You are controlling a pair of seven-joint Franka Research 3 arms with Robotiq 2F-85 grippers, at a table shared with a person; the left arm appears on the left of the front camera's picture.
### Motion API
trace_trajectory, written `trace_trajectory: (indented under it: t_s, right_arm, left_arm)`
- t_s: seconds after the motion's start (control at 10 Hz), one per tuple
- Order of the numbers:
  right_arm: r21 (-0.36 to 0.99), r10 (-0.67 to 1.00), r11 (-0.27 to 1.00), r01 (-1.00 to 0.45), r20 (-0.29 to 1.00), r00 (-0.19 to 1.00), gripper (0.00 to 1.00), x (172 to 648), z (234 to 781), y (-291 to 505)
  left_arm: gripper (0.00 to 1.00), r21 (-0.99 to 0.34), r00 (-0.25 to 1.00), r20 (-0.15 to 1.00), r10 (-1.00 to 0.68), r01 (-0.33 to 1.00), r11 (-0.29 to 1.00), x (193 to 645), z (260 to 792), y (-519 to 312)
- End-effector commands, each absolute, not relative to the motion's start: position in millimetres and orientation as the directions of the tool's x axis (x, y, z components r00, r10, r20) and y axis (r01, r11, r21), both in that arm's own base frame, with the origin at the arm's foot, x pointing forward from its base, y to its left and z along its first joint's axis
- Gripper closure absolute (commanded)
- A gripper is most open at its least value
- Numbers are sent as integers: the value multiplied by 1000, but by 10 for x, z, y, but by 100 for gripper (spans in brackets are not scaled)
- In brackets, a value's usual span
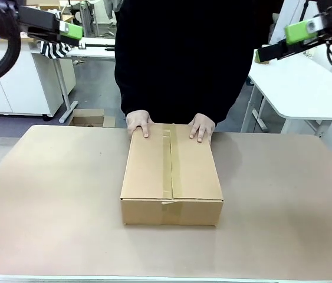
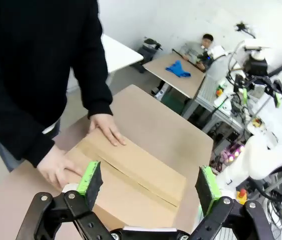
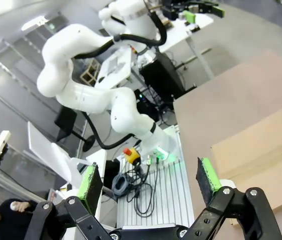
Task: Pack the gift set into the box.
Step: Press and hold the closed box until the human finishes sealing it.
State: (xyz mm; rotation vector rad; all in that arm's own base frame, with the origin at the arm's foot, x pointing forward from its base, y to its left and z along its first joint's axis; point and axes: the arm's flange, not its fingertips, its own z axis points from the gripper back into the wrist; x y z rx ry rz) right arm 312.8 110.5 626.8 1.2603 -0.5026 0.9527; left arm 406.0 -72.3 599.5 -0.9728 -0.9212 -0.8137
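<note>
The brown cardboard box lies in the middle of the table with its top flaps folded shut, a seam running along its length. A person in a black top rests both hands on the box's far edge. The gift set is hidden from view. My left gripper hangs high at the upper left, open and empty. My right gripper hangs high at the upper right, open and empty too. In the left wrist view the box lies below the open left gripper. The right wrist view catches a corner of the box past the open right gripper.
The tan table has bare room on both sides of the box and in front of it. White desks stand behind the person. The left arm and its base show in the right wrist view.
</note>
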Motion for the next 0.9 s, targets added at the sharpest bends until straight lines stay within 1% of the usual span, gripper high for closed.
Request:
trace_trajectory:
  t_s: [0.0, 0.1, 0.2, 0.3, 0.4, 0.5, 0.6, 0.7, 0.8]
  right_arm:
    - [453, 361, -114, -884, 848, 388, 0, 3214, 6071, 1239]
    - [300, 377, -173, -938, 900, 218, 0, 3299, 5850, 1322]
    - [179, 428, -131, -975, 898, 107, 0, 3382, 5566, 1346]
    - [99, 476, -57, -993, 878, 60, 0, 3447, 5266, 1374]
    - [117, 473, -90, -989, 879, 61, 0, 3464, 4999, 1444]
    - [116, 481, -54, -992, 873, 76, 0, 3443, 4751, 1533]
    - [110, 537, -2, -994, 839, 91, 0, 3433, 4537, 1591]
    - [138, 526, 28, -990, 840, 132, 0, 3450, 4307, 1637]
    - [191, 548, 52, -980, 815, 188, 0, 3469, 4170, 1666]
  left_arm:
    - [0, -57, 134, 954, -267, 959, 276, 3859, 5781, -952]
    - [0, -4, 62, 972, -228, 969, 247, 3817, 5627, -1098]
    - [0, -68, 88, 980, -178, 991, 114, 3734, 5485, -1227]
    - [0, -9, 48, 974, -223, 986, 169, 3712, 5284, -1354]
    - [0, -73, 106, 969, -223, 986, 152, 3699, 5063, -1465]
    - [0, -105, 155, 944, -291, 978, 182, 3733, 4717, -1604]
    - [0, -145, 205, 908, -364, 972, 186, 3777, 4425, -1693]
    - [0, -222, 265, 853, -449, 964, 148, 3804, 4140, -1785]
    - [0, -322, 340, 793, -506, 938, 126, 3851, 3942, -1824]
